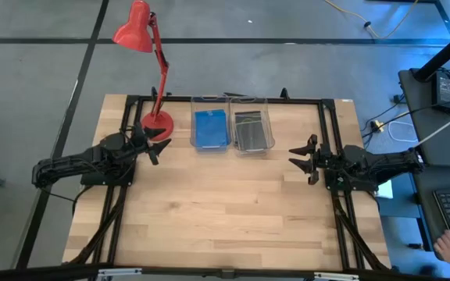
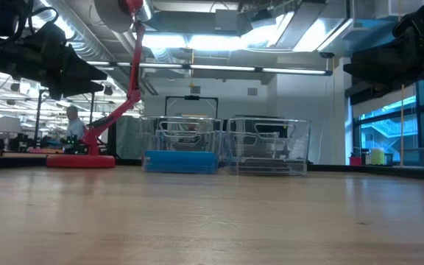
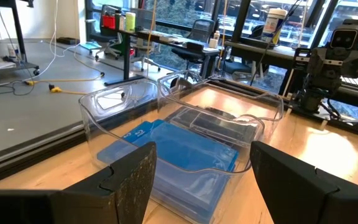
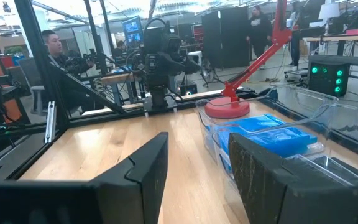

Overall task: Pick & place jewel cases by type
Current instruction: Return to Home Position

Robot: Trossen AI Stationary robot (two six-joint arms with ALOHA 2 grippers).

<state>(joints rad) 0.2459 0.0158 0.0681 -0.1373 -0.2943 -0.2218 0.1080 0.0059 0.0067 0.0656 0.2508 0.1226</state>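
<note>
Both kinds lie sorted at upper centre: bright blue plastic jewel cases (image 1: 209, 129) in the left clear bin (image 1: 209, 100), smoky grey-black jewel cases (image 1: 251, 130) in the right clear bin (image 1: 250, 100). Left hand (image 1: 158, 146), mid-left, and right hand (image 1: 297, 157), mid-right, hang open and empty, apparently parked since sorting looks done.

Jewel cases (image 1: 210, 129) lie in two adjoining bins (image 1: 193, 119) at the table's (image 1: 225, 211) back, lamp (image 1: 157, 122) left.
</note>
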